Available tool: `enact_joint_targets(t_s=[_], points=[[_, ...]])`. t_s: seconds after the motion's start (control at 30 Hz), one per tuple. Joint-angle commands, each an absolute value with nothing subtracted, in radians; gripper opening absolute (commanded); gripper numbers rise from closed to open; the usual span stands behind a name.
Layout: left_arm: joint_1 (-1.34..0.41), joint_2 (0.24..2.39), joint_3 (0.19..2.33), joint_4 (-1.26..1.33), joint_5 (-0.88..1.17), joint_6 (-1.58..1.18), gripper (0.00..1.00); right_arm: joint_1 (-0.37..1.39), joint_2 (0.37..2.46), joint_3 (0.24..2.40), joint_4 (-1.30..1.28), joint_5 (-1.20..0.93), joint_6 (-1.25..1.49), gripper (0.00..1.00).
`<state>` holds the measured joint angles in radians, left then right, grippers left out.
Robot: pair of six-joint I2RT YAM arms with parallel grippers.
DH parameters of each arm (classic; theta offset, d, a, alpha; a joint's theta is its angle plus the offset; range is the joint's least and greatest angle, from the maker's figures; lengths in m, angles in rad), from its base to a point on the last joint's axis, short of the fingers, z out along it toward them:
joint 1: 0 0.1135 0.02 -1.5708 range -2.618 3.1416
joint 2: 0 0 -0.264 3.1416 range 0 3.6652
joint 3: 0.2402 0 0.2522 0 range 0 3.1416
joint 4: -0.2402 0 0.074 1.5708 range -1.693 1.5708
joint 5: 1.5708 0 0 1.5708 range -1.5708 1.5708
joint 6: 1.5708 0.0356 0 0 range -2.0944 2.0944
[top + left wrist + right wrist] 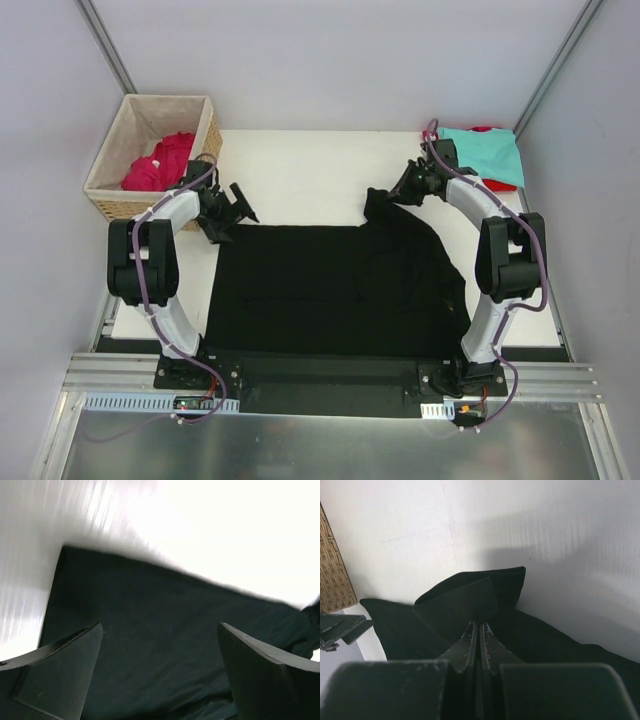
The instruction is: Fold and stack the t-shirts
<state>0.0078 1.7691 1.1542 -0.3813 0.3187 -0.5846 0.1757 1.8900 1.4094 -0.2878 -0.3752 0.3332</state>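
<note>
I count four t-shirts. One black t-shirt [340, 285] lies spread on the worktop [300, 170]. One teal shirt [480, 150] sits at the far right corner, covering most of one red shirt [503, 184]. One crimson-pink shirt [158, 165] is in the single basket [105, 195]. My left hand [235, 212] gapes wide, empty, by the black shirt's far left corner. My right hand [479, 627] is pinched tight on its raised far-right fold. The left wrist view is smeared.

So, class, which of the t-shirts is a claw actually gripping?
The black t-shirt spread on the table: the right claw pinches its far corner. The red one lies in the basket, the teal one at the far right, both untouched.
</note>
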Motion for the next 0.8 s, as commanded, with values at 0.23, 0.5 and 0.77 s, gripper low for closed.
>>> enact_joint_targets(t_s=[0.23,0.5,0.77], points=[[0.104,1.945,1.434,-0.377,0.345,-0.526,0.99,0.181,1.836,1.43,-0.285,-0.377,0.321,0.01],[0.146,2.078,1.588,-0.387,0.5,-0.505,0.99,0.183,1.836,1.443,-0.287,-0.383,0.325,0.01],[0.002,2.023,1.615,-0.39,0.606,-0.491,0.99,0.184,1.821,1.431,-0.276,-0.394,0.339,0.01]])
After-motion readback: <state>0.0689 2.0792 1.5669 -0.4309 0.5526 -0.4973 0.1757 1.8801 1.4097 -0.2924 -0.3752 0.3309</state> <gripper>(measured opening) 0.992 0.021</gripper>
